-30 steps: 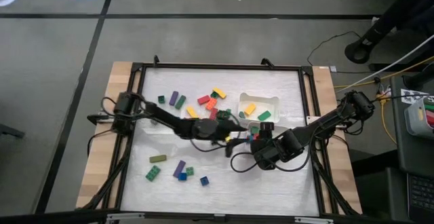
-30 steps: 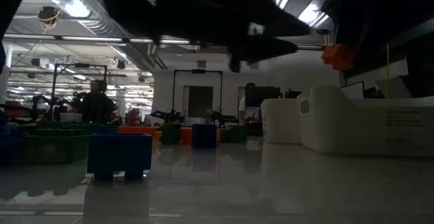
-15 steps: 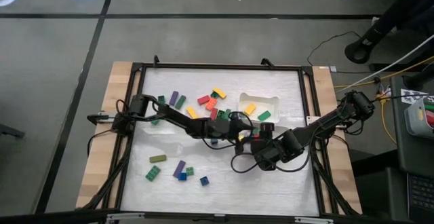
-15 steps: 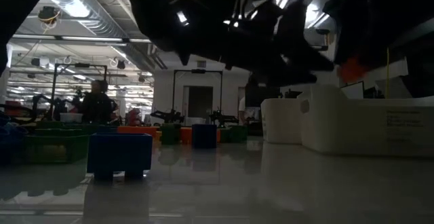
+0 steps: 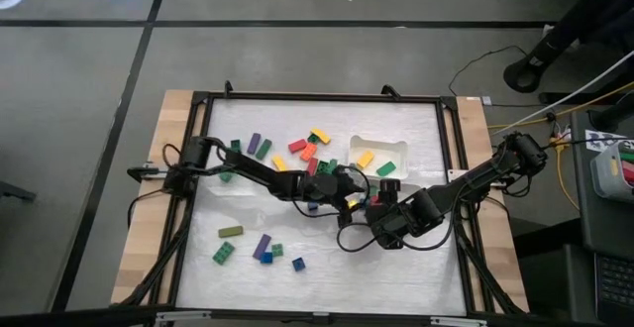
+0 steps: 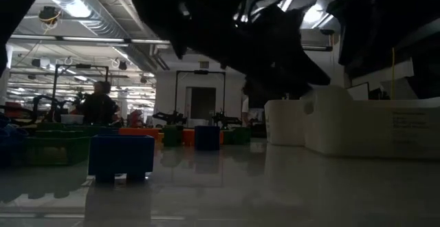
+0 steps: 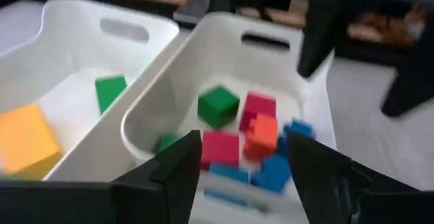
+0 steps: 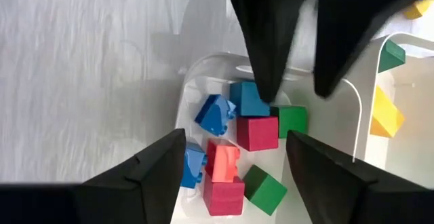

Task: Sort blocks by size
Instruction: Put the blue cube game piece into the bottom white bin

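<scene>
Cubes (image 8: 257,132) of glossy plastic fill a smooth white tray (image 8: 182,102); both pincers gape empty.

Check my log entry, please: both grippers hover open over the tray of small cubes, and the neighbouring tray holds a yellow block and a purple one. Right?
Nearly. The left gripper and right gripper do hover open over the cube tray. But the left wrist view shows the neighbouring tray holding a yellow block and a green block, not purple.

White trays (image 8: 203,75); blocks (image 8: 258,132) red, green, blue, orange, yellow, purple; dark arms (image 5: 258,173); pale wooden table edge (image 5: 149,218).
</scene>
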Robot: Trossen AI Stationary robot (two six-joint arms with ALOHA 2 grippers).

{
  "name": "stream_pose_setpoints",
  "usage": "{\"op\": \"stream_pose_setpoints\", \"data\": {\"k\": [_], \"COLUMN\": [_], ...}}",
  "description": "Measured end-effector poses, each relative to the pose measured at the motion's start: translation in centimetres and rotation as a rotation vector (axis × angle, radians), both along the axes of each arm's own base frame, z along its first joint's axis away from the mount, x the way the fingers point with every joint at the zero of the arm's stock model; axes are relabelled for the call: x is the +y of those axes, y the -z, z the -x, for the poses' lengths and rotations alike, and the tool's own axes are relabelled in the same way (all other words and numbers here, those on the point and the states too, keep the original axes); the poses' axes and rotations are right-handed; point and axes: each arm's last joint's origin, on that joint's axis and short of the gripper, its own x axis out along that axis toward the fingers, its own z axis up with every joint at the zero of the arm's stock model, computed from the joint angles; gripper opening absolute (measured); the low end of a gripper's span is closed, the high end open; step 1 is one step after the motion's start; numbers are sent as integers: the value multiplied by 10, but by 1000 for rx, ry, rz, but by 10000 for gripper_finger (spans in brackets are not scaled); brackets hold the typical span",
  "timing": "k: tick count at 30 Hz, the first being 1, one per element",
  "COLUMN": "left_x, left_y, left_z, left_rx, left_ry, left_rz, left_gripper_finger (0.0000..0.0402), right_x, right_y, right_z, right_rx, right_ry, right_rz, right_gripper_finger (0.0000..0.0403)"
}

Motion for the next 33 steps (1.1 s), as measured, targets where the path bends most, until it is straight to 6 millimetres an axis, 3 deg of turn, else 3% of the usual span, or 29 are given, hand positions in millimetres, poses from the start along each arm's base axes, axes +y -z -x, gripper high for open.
{"op": "stream_pose_setpoints", "data": {"k": [7,15,33], "left_x": [0,-13,-20], "left_y": [-21,-14,-11], "left_z": [34,64,70], "left_rx": [347,641,691], "left_ry": [-23,-13,-44], "left_rz": [13,-9,-8], "left_gripper_finger": [203,203,203], "right_x": [0,0,0], "right_y": [0,0,0], "right_z": [0,0,0], "right_rx": [4,2,3], "right_ry": [-2,-2,-2], "right_rz": [-7,-9,-8], "right_gripper_finger": [255,255,255]}}
